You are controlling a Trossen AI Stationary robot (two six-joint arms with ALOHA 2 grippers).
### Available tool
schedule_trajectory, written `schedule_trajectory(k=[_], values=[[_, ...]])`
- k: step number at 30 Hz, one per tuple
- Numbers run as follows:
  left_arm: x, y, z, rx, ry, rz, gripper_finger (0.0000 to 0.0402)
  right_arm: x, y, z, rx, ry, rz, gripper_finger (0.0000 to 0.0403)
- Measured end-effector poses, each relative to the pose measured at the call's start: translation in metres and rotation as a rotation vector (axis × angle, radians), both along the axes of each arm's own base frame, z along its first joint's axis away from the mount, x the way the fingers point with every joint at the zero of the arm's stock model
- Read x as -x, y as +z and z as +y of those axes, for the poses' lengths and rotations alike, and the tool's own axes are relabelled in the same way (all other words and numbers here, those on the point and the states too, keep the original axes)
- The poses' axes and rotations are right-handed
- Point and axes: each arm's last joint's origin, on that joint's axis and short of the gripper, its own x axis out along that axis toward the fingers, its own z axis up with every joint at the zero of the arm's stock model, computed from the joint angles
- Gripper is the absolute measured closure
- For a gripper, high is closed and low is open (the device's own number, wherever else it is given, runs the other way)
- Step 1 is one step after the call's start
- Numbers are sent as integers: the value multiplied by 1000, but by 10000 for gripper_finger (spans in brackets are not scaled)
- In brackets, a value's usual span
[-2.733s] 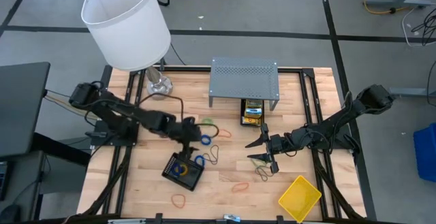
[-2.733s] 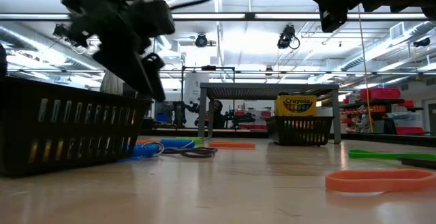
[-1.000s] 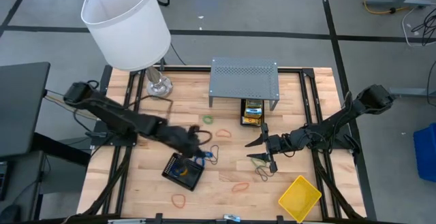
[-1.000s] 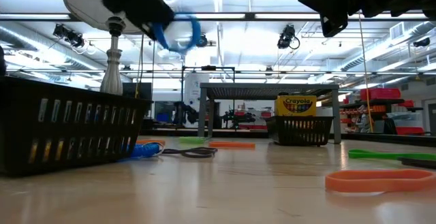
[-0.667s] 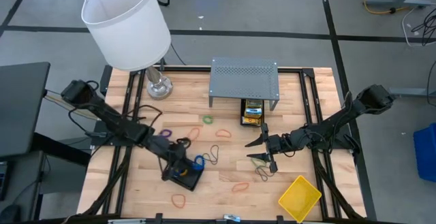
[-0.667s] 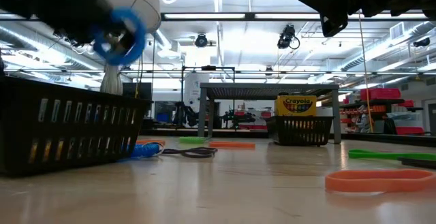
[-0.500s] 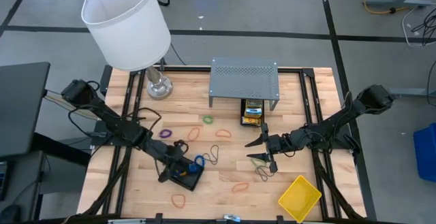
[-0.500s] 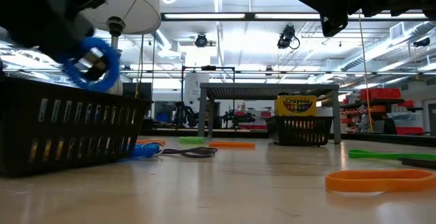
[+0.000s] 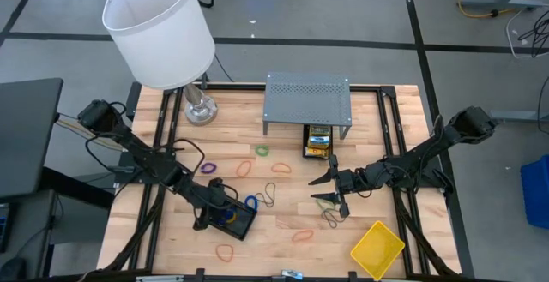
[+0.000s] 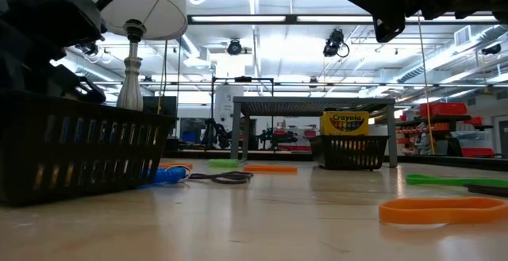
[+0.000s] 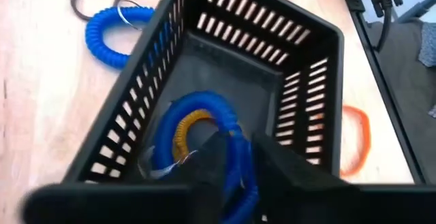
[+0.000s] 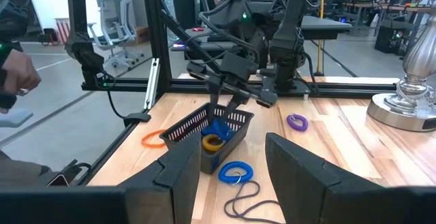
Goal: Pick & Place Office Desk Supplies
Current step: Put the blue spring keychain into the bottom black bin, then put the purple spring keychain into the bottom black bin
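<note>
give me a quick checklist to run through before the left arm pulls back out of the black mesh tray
1. Left end effector is inside the black mesh tray: ok.
2. Blue coil loop is down in the tray, beside a yellow loop: ok.
3. Blue coil loop is free of the end effector: cannot tell; the fingers look slightly parted but sit right against the coil.
4. Second blue coil lies outside the tray wall, clear of the arm: ok.
5. Right end effector is open and waits away from the tray, above the table: ok.
6. Tray is sitting flat on the table: ok.
</note>
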Motion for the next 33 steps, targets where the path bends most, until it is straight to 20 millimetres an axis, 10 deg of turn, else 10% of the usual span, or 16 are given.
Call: schedule_trajectory(k=[11, 22, 33], values=[[-6, 9, -4, 6, -23, -53, 148, 0, 0, 0, 0, 0, 0, 231], [-14, 47, -3, -209, 11, -131, 153, 0, 0, 0, 1, 0, 1, 231], [20, 80, 29, -245, 244, -373, 153, 0, -1, 0, 3, 0, 5, 231]])
